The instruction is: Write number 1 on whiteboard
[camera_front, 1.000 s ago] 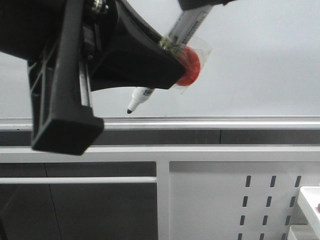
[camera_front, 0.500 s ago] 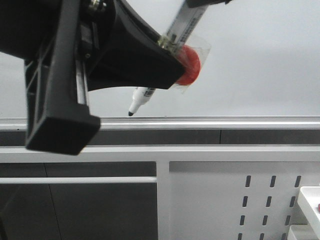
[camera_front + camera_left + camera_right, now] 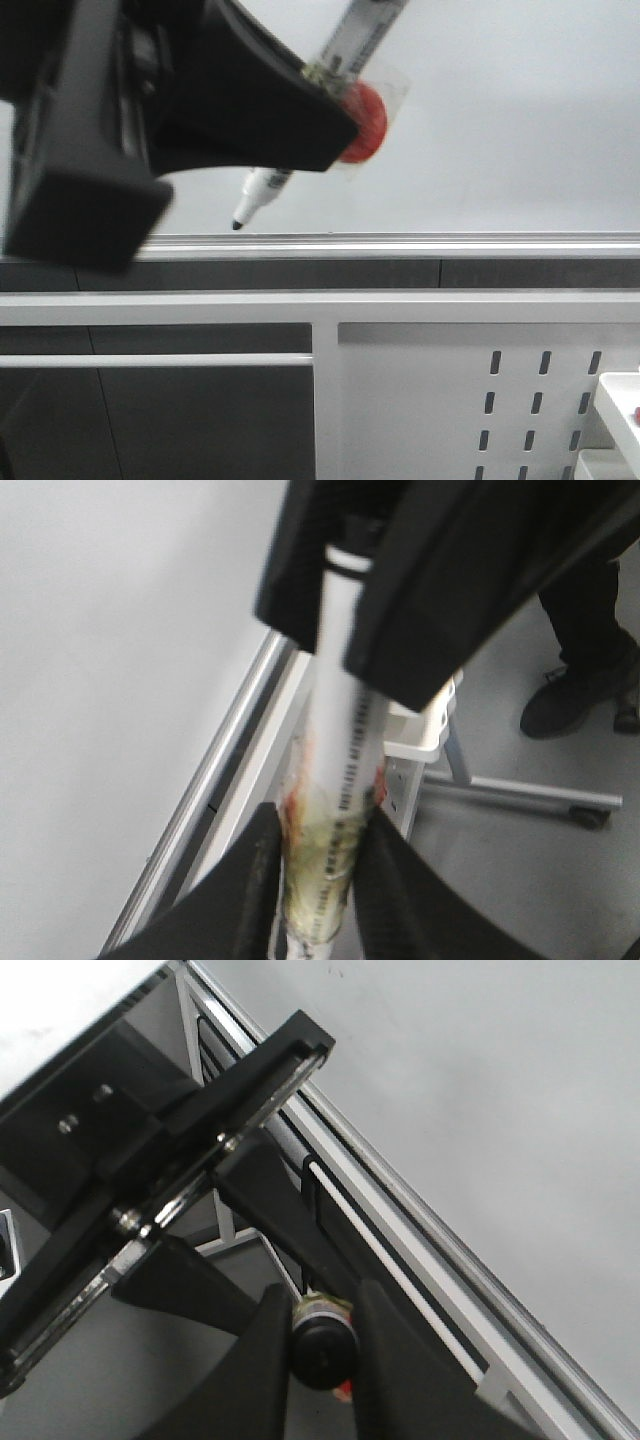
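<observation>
The whiteboard [image 3: 500,120] fills the upper front view, with its silver strip [image 3: 450,240] along the lower edge. No black stroke of a number 1 shows on it. A white marker pen [image 3: 262,190] with a red blob [image 3: 362,125] slants down to the left. Its black tip [image 3: 237,225] is just above the strip. My left gripper [image 3: 300,130] is shut on the pen's barrel [image 3: 335,780]. My right gripper [image 3: 322,1305] is shut on the pen's black rear end [image 3: 320,1350]. In the left wrist view the right gripper [image 3: 335,630] sits above the left gripper [image 3: 318,830].
Below the board runs a white frame with a slotted white metal panel [image 3: 480,390]. A white tray corner [image 3: 620,400] shows at the lower right. The left wrist view shows a person's legs and shoes [image 3: 580,680] and a wheeled stand leg [image 3: 520,790] on the floor.
The left gripper and the pen have shifted to the left in the front view. The pen tip has moved left along the strip, staying at about the same height.
</observation>
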`<state>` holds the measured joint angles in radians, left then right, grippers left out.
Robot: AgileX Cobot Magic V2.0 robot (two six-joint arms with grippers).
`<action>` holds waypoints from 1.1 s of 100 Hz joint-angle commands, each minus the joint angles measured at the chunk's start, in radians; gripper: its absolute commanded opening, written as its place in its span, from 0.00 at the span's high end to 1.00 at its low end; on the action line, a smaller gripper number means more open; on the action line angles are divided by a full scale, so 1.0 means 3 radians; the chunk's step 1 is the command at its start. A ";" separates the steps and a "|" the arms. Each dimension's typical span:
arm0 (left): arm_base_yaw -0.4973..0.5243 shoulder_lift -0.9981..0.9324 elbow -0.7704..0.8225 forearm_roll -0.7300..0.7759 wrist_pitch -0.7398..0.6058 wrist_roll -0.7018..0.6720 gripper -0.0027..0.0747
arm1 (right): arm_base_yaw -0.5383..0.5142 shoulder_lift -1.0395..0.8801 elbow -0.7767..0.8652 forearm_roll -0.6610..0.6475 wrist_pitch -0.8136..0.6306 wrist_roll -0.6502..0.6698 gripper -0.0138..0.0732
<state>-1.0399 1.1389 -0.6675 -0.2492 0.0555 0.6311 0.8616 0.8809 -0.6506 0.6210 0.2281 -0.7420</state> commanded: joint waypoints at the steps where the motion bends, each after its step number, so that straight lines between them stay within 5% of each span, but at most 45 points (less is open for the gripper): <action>1: -0.0015 -0.0187 -0.0114 -0.0130 -0.0185 -0.0043 0.55 | 0.0008 -0.0025 -0.0096 -0.0024 -0.0086 0.0002 0.93; 9: -0.0015 -0.0292 -0.0114 -0.0172 -0.0027 -0.0043 0.46 | 0.0008 -0.0025 -0.0096 -0.0033 -0.0086 0.0002 0.93; 29: -0.0015 -0.0720 -0.0114 -0.0331 0.0529 -0.0043 0.47 | 0.0008 -0.0039 -0.0096 -0.0152 -0.0094 0.0002 0.93; 53: 0.0168 -0.1743 0.0256 -0.0365 0.0313 -0.0652 0.73 | 0.0014 -0.0349 -0.0090 -0.0745 -0.0031 -0.0047 0.92; 83: 0.1044 -0.3015 0.0798 -0.0358 0.0223 -0.0837 0.99 | 0.0014 -0.0510 0.0089 -0.1479 -0.0919 -0.0047 0.90; 110: 0.1776 -0.3214 0.0824 -0.0358 0.0566 -0.0837 0.99 | 0.0014 -0.0374 0.0165 -0.1816 -0.1313 -0.0047 0.90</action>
<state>-0.5526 0.1646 -0.3978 -0.3455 0.2542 0.3936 0.8637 0.7471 -0.5752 0.1413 -0.0537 -0.7468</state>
